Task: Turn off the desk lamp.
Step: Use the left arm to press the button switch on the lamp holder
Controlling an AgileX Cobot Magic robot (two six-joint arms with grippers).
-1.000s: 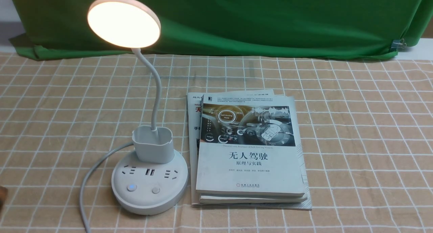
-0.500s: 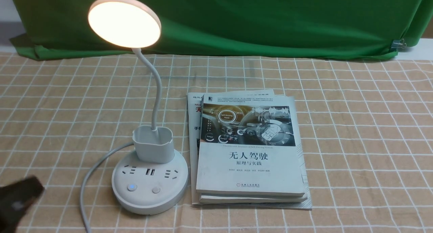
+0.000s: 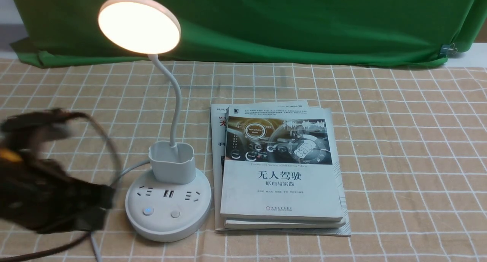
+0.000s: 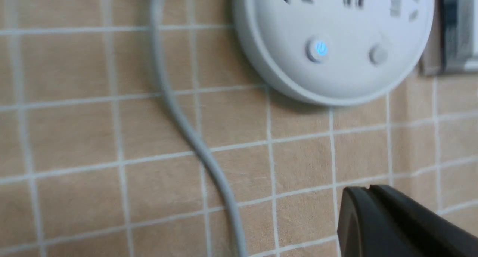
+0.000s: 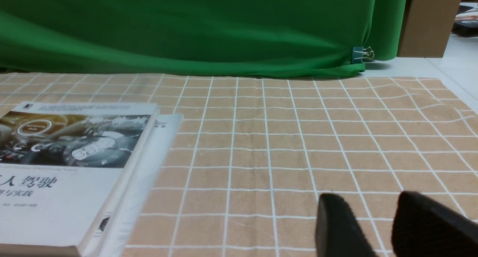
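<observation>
Left gripper [image 4: 366, 199]: matte black, jaws pressed together on nothing. It sits low at the near-left of the desk lamp [image 3: 167, 193], close to the base [image 3: 167, 226] and apart from it. From the front it is only a dark smear.

Right gripper [image 5: 381, 227]: two black fingers standing apart, empty, over bare cloth well right of the lamp, past the books [image 3: 281, 186].

The base is a smooth, round puck of white plastic, flat on the counter [image 3: 399, 159], which is covered in tan weave ruled with white squares. There are two round buttons on its near face: the lit button [image 3: 148, 211] glows blue, and the plain button [image 3: 175, 214] sits to its right. Behind them are socket slots with a pair of USB ports between. A grey cord [image 4: 186, 126] curls off the base's left side.

The cup holder [image 3: 172, 161] is a rounded white tub on the back of the base. A thin neck [image 3: 175, 102] rises from it and bends left to the flat disc head [image 3: 139, 24], which glows warm.

The books are a stack of paperbacks just right of the base. The top cover has a dashboard photo, the title "无人驾驶" and "原理与实践" beneath.

Behind the lamp is a creased green backdrop [image 3: 285, 22], with a binder clip [image 3: 449, 48] at its far-right hem.
</observation>
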